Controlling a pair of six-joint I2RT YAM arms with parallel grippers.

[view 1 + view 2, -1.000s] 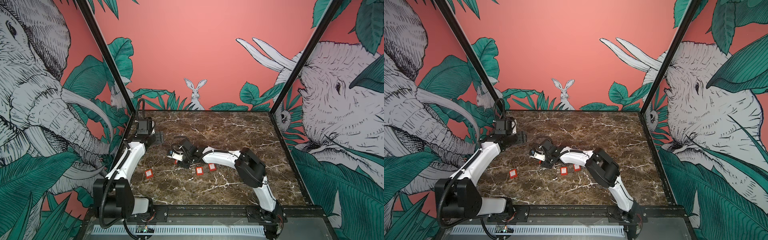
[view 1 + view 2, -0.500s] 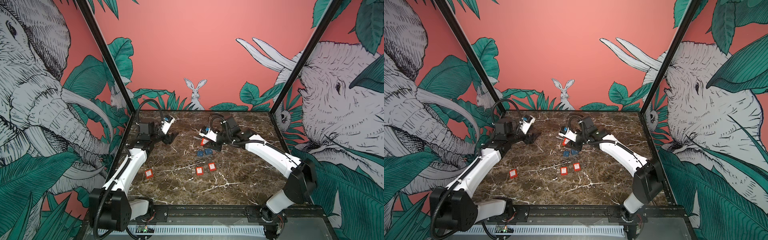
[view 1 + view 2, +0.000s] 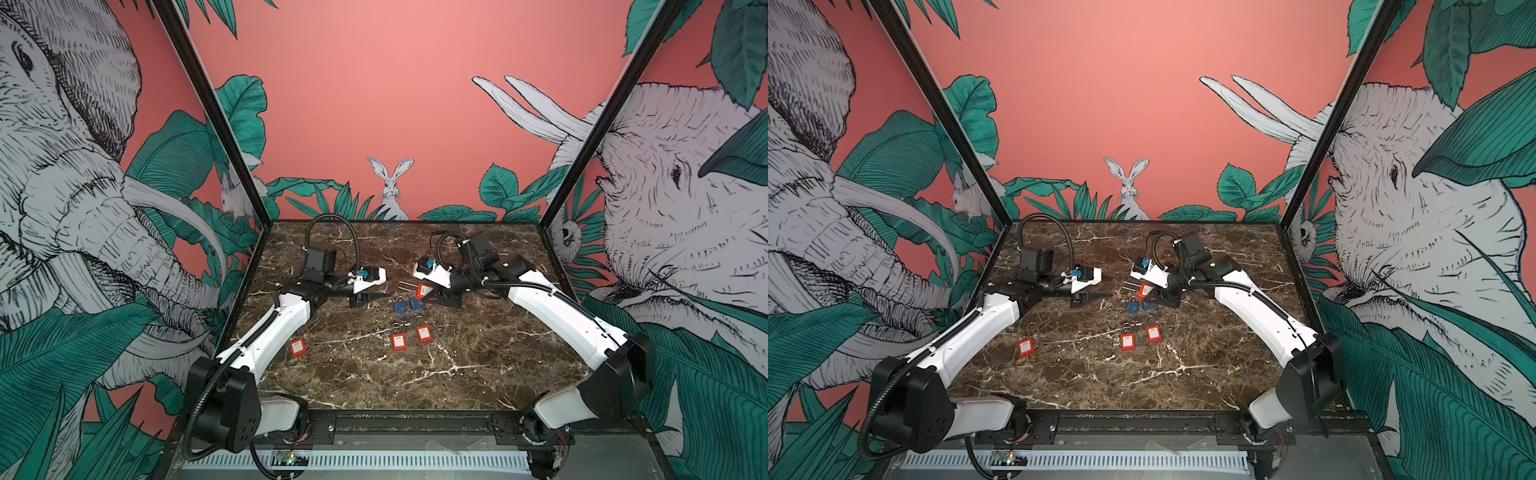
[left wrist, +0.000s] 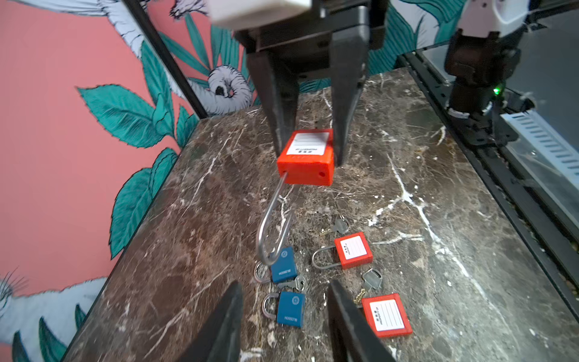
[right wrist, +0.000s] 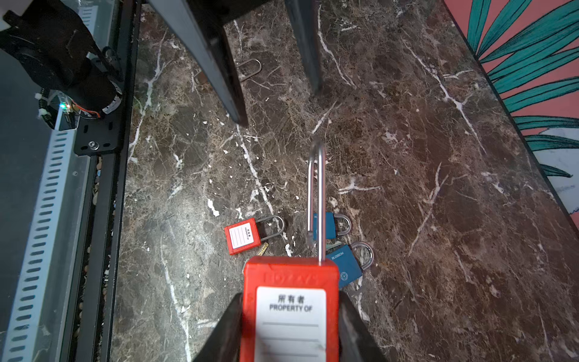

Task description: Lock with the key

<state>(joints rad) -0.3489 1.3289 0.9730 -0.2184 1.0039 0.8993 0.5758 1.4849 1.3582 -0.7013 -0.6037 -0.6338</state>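
- The marble table (image 3: 478,332) carries everything; the left gripper (image 3: 380,296) reaches in from the left at mid-depth, and the right gripper (image 3: 430,293) faces it from the right, a gap between them
- The held padlock (image 4: 305,163) sits between the right gripper's jaws, shackle pointing toward the left gripper, and seems to hang clear of the table
- Two small padlocks (image 3: 400,307) (image 3: 417,304) lie side by side just in front of it
- Nearer the front lie two labelled padlocks (image 3: 399,341) (image 3: 424,333), with keys (image 4: 371,279) among them
- A lone padlock (image 3: 298,347) lies well apart to the left, beside the left arm (image 3: 270,332)
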